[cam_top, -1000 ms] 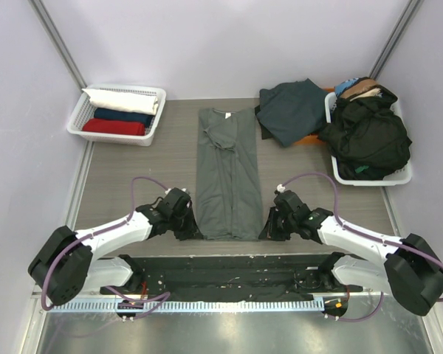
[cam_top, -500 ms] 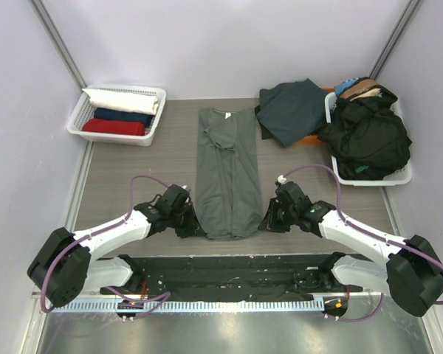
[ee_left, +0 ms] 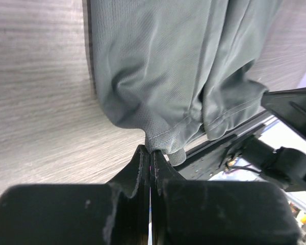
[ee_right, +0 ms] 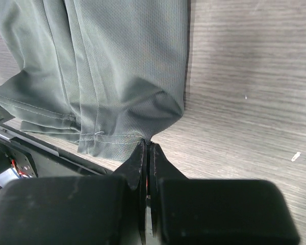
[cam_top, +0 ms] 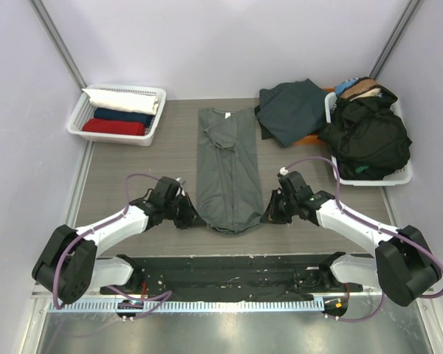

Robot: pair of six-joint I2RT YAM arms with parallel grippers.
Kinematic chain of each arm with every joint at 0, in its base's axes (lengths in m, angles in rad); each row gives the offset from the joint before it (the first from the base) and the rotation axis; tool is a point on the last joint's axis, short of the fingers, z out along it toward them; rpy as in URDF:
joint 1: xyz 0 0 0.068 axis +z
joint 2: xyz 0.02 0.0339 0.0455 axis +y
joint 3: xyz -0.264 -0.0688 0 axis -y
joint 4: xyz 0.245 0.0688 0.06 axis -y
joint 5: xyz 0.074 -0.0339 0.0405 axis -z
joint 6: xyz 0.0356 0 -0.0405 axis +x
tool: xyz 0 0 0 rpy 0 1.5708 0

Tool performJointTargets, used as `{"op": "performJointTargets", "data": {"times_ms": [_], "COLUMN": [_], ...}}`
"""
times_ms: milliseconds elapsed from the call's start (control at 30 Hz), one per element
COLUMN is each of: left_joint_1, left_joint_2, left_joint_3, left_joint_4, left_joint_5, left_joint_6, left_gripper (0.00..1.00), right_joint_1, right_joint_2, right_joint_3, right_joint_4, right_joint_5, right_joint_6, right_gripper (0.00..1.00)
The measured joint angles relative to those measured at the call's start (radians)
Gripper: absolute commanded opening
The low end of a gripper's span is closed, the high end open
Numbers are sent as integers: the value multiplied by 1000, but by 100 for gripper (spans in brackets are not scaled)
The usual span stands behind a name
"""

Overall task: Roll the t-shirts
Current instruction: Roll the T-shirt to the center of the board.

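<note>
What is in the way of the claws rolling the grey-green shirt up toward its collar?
Nothing visible. The left claw and right claw are each shut on a hem corner of the grey-green shirt, and nothing lies on the shirt ahead of them.

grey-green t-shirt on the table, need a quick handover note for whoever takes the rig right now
Left gripper: shut on the near left hem corner of the grey-green t-shirt.
Right gripper: shut on its near right hem corner.
The shirt lies on the table as a long strip, collar at the far end, hem slightly bunched; no roll formed yet.
Done: three rolled shirts in the left basket.
Left: roll this one, then the dark teal shirt on the table and the black pile in the right basket.
</note>
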Motion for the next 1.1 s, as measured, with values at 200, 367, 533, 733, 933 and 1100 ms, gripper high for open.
{"op": "performJointTargets", "data": {"times_ms": [200,367,533,733,933,1100], "left_joint_1": [34,60,90,123,160,184], "left_joint_2": [26,50,65,92,127,183], "left_joint_3": [0,0,1,31,53,90], "left_joint_4": [43,56,66,75,90,90], "left_joint_5": [43,63,78,90,98,101], "left_joint_6": [-16,-15,-15,-14,-13,-6], "left_gripper": [0,0,0,0,0,0], "right_joint_1": [-35,-67,-97,-117,-140,-155], "right_joint_2": [27,69,122,182,229,254], "right_joint_3": [38,88,141,185,211,237], "right_joint_4": [-8,-11,-17,-24,-26,-34], "right_joint_5": [-16,-31,-44,-55,-62,-64], "right_joint_6": [-29,-59,-91,-119,-138,-152], "right_gripper": [1,1,1,1,1,1]}}
